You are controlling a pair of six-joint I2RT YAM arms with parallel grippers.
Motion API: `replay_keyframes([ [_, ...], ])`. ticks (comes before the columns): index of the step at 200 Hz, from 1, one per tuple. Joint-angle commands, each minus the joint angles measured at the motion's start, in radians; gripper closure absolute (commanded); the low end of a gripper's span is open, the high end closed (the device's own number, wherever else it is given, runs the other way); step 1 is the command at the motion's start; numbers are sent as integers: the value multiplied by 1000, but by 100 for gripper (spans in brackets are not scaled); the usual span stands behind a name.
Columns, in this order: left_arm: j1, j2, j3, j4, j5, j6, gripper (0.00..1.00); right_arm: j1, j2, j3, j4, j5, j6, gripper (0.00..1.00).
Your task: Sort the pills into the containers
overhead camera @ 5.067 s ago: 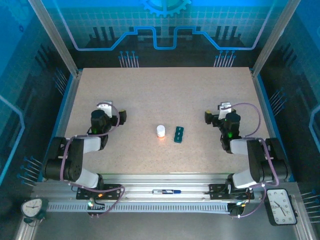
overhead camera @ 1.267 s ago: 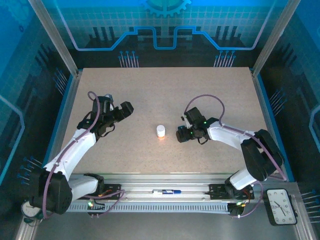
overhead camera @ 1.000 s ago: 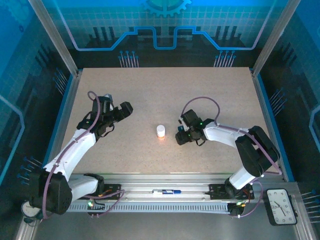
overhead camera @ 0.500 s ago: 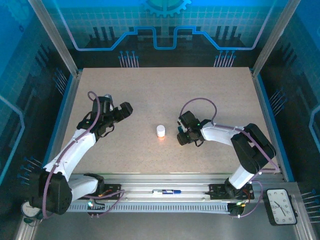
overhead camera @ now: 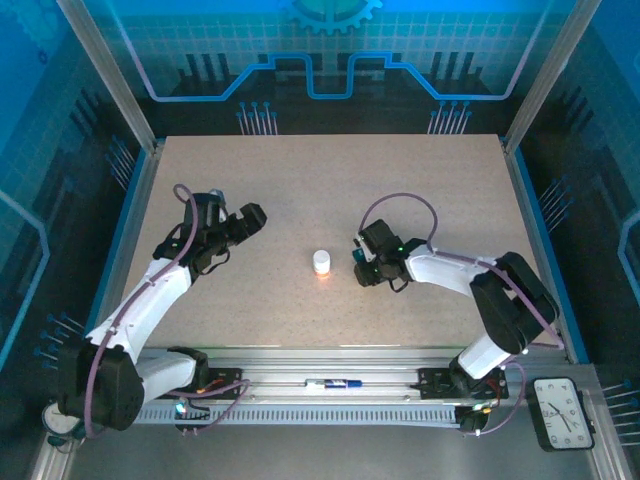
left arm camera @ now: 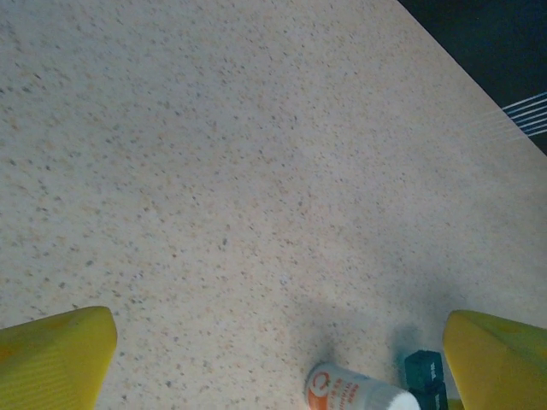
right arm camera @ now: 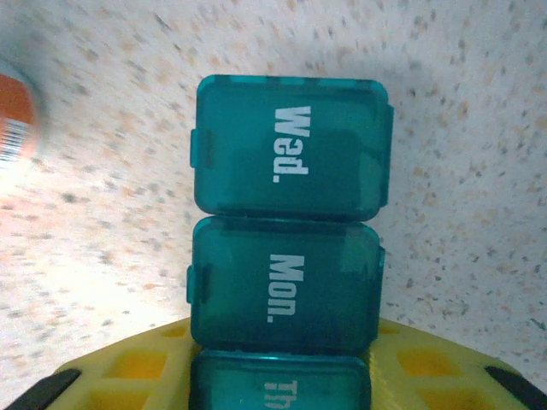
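Observation:
The containers are a dark teal pill box with lids marked Wed., Mon. and Th., lying flat on the table. My right gripper is shut on its near end, with a yellow finger on either side. From above, the right gripper sits just right of the white-capped orange bottle. My left gripper hangs open over bare table on the left, its fingers wide apart. Between them, lower down, I see the bottle and the pill box. The pills are hidden.
The speckled table has raised frame rails on its left and right edges. The bottle stands close to the pill box's left side. A pen lies on the front rail, and a clock sits at the near right.
The right gripper's jaws have closed onto the pill box. The right arm has moved across and down to it. The left arm has risen and moved across, its gripper still open.

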Motion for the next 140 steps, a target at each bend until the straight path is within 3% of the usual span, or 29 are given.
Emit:
replay_keyframes([
  [1,-5,-5,59,9,113,-25,1,-24,-101,-1,34,-56,13,65],
  [52,-87,32,173,117,205,-84,1,-109,-222,72,62,-227,20,65],
  [103,-213,153,297,219,255,-165,1,-117,-191,164,103,-347,76,65],
  [140,-265,202,297,307,277,-233,1,-117,-166,184,149,-391,131,66],
])
